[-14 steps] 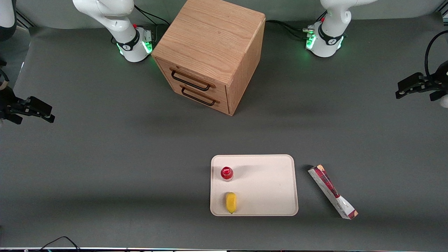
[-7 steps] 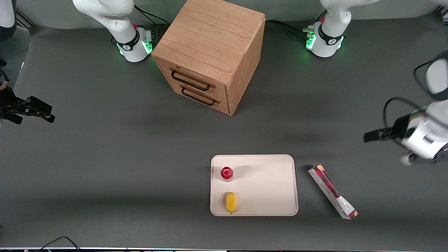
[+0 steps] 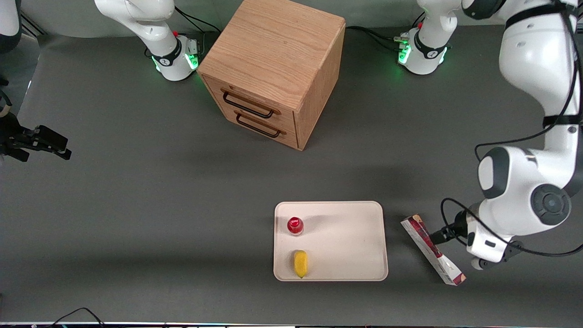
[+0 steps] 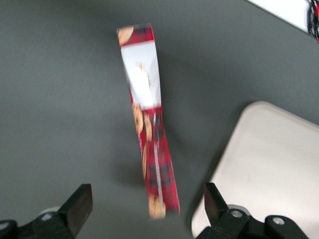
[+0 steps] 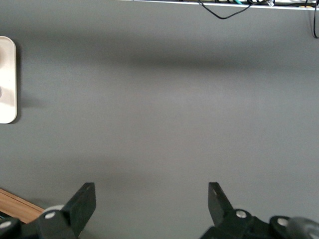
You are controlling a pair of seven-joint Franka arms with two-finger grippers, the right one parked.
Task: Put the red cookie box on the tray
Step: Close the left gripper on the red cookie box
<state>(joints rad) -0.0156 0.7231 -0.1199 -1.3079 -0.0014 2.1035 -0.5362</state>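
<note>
The hand (image 4: 144,209) hangs spread wide above the red cookie box (image 3: 432,249), which lies on the desk (image 3: 136,218) just beside the tray (image 3: 350,241). A red-capped bottle (image 3: 295,225) and a yellow fruit (image 3: 300,263) occupy the tray.

In the front view we are seeing little of the tool (image 3: 441,235): only a dark tip is showing beside the red cookie box (image 3: 432,249), the arm's white housing covering the rest. In the wrist view the frame edge is cutting off both fingers (image 4: 75,206), and the box's print ahead of the tool is blurring. The tray (image 4: 271,169) beside the tool is running out of frame.
</note>
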